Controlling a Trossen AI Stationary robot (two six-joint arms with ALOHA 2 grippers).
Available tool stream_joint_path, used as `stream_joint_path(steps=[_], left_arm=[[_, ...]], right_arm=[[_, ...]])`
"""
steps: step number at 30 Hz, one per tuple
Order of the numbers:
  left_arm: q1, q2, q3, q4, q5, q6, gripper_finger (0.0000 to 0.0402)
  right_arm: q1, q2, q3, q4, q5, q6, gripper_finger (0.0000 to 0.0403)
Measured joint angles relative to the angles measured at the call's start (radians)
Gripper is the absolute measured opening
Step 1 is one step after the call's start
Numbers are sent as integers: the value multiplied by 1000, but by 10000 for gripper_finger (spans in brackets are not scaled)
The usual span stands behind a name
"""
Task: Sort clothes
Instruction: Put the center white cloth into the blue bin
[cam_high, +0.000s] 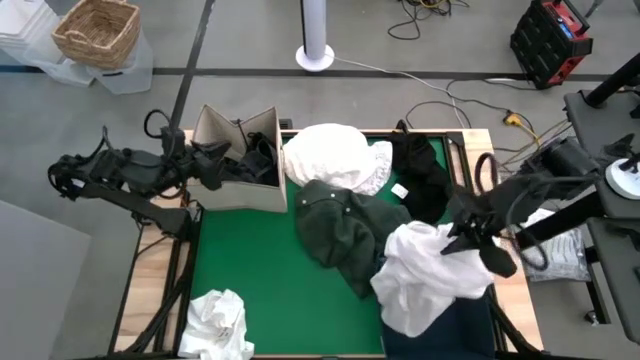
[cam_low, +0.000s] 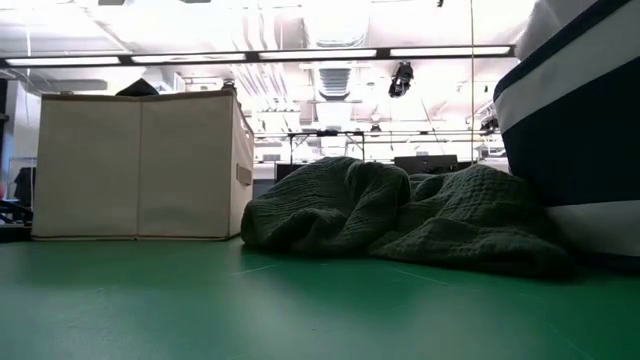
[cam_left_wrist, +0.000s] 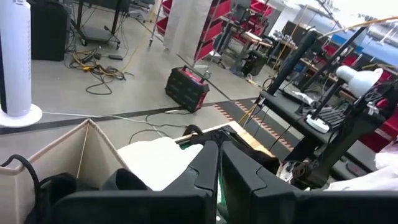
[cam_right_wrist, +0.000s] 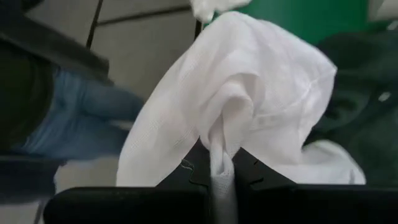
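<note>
**Right hand pinching white garment over bin; left hand closed above box**

You are looking at a green surface (cam_high: 250, 260) carrying the sorting load. Largest first: the navy blue bin (cam_low: 590, 150) is sitting at the right near corner, filling the right edge of the low view. The beige box (cam_high: 240, 160) is standing at the far left of the surface, with dark clothing already lying inside it.

Clothes, by size: a dark green garment (cam_high: 345, 225) is lying crumpled in the middle of the surface, showing in the low view (cam_low: 400, 215) between box and bin. A white garment (cam_high: 330, 155) is bunching just behind it, beside the box. A black garment (cam_high: 420, 175) is lying at the far right, touching both. A smaller white piece (cam_high: 218, 322) is sitting alone at the near left edge, well apart from the rest.

Your right hand (cam_high: 470, 232) is pinching a lifted white garment (cam_high: 425, 275), which is draping down over the bin's far end; the right wrist view shows the cloth (cam_right_wrist: 249, 93) gathered between the pressed fingers (cam_right_wrist: 189, 171).

Your left hand (cam_high: 215, 160) is hovering over the box opening, its fingers (cam_left_wrist: 205, 168) pressed together with nothing between them.
</note>
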Motion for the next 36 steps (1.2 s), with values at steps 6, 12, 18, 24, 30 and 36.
stream_joint_path(steps=[6, 12, 18, 24, 30, 36], left_arm=[[0, -9, 0, -2, -2, 0, 0], [0, -12, 0, -5, -1, 1, 0], [0, -9, 0, -21, 2, 2, 0], [0, -9, 0, -32, 1, 15, 0], [0, -11, 0, -32, 0, 49, 0], [0, -9, 0, -32, -24, 54, 0]], right_arm=[[23, -4, -148, 0, -54, 18, 9], [47, -12, -351, -1, -85, 25, 9], [51, -7, -552, 3, -100, 71, 9], [49, 4, -701, 70, -40, 6, 9], [36, 5, -820, 201, 30, -29, 9], [32, 39, -922, 408, 31, -10, 9]])
